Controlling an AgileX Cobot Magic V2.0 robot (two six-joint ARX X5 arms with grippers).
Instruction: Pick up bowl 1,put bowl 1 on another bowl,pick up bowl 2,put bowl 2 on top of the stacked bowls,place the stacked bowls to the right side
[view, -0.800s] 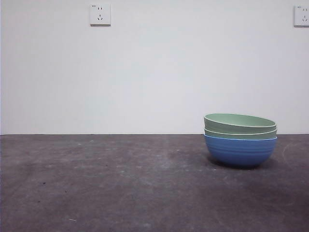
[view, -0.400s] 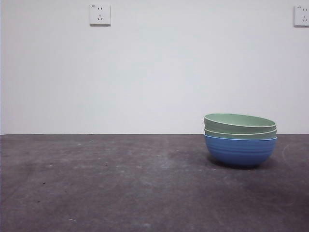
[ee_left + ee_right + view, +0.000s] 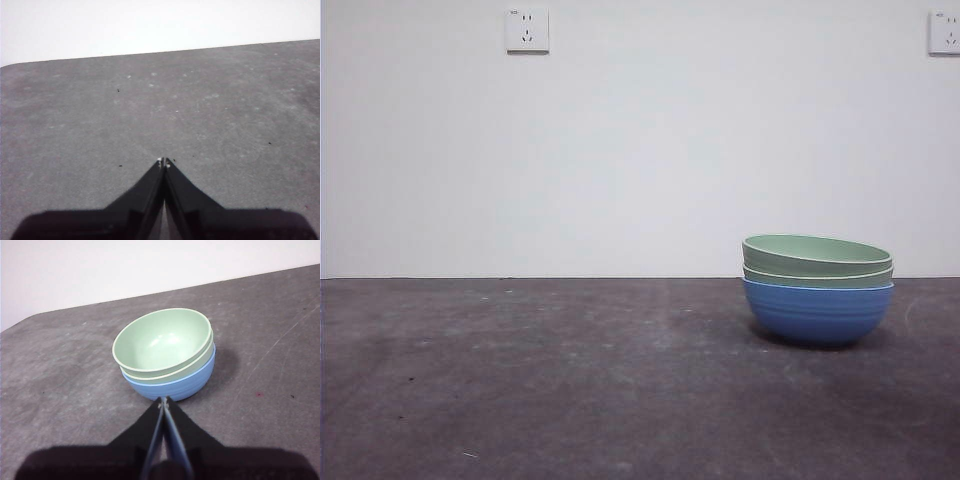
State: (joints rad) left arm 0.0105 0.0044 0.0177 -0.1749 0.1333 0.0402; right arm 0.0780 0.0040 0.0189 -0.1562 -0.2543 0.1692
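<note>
The right gripper (image 3: pixel 164 401) has its two black jaws pressed together on nothing, the tips just short of the near side of the stacked bowls (image 3: pixel 167 357) and apart from them. The left gripper (image 3: pixel 164 162) is likewise closed and empty, with only bare grey bench (image 3: pixel 100 115) ahead of it. Neither arm appears in the front view. The stacked bowls consist of another bowl (image 3: pixel 817 312), blue and ribbed, which rests upright on the bench and carries two sage-green bowls nested in it; the upper green bowl (image 3: pixel 815 253) sits slightly tilted, its rim higher on the left in the front view. The stack stands on the right part of the bench, in front of the white wall (image 3: pixel 640 150). Judged from this arrangement, both stacking steps are complete and the final step, placement of the stack to the right side, appears done or nearly so. If any further move is required, it calls for the right gripper to open, take the blue rim and shift the stack without disturbing the tilted top bowl; otherwise the arms need only stay clear.
</note>
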